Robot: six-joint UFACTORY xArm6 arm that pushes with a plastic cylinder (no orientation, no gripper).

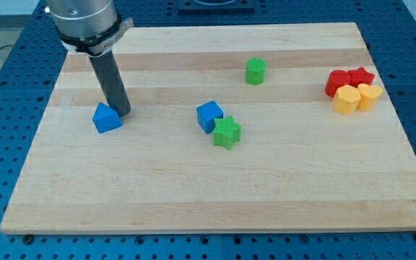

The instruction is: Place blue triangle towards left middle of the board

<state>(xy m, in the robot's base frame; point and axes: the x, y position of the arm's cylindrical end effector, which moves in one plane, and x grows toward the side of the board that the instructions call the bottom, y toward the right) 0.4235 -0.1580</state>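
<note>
Wooden tabletop (215,188) on a blue perforated base (13,50). Single view.

We carry no jaws; our arm ends in a dark rod (110,79), so there is nothing to open or close. My tip (123,114) is down on the wood in the left half, nearer the top-left corner than the bottom-left.

Blue triangle (107,118): left part of the tabletop, near the left edge, about mid-height. It sits just to the view's left of my tip and slightly below it. The two look to be touching, or very nearly; we cannot tell for sure from this angle.

Blue cube (209,115): near the middle of the tabletop, well apart from the triangle.

Green star (227,132): just to the lower right of the cube, touching it or close to it.

Green cylinder (256,71): above those two, toward the top edge, standing alone.

Right edge, upper part, one tight cluster of four: two red blocks (348,79) behind, shapes hard to make out; two yellow blocks (357,98) in front, pressed against the red ones. The left yellow block looks rounded and many-sided; the right one may be heart-shaped, uncertain.
</note>
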